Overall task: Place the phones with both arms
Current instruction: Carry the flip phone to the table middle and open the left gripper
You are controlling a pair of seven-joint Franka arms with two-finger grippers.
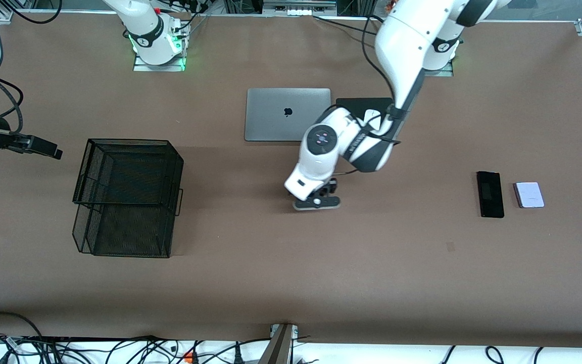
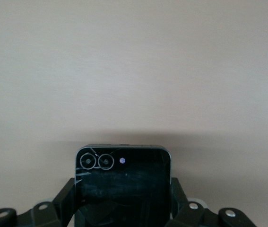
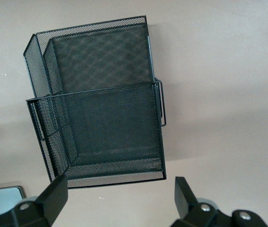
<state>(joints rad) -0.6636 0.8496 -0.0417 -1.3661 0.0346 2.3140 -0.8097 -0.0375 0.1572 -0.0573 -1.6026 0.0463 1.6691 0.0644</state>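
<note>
My left gripper is low over the middle of the table, shut on the small squarish black phone. In the left wrist view the phone sits between the two fingers, lenses and a small dot on its top edge. I cannot tell whether it touches the table. The long slim black phone and the pale lilac-white phone lie side by side toward the left arm's end. My right gripper is open and empty in the air beside the black mesh basket; its own view shows the basket.
A grey laptop lies closed between the arm bases and the left gripper. Beside it a white mouse rests on a black pad, partly hidden by the left arm. Cables run along the table's front edge.
</note>
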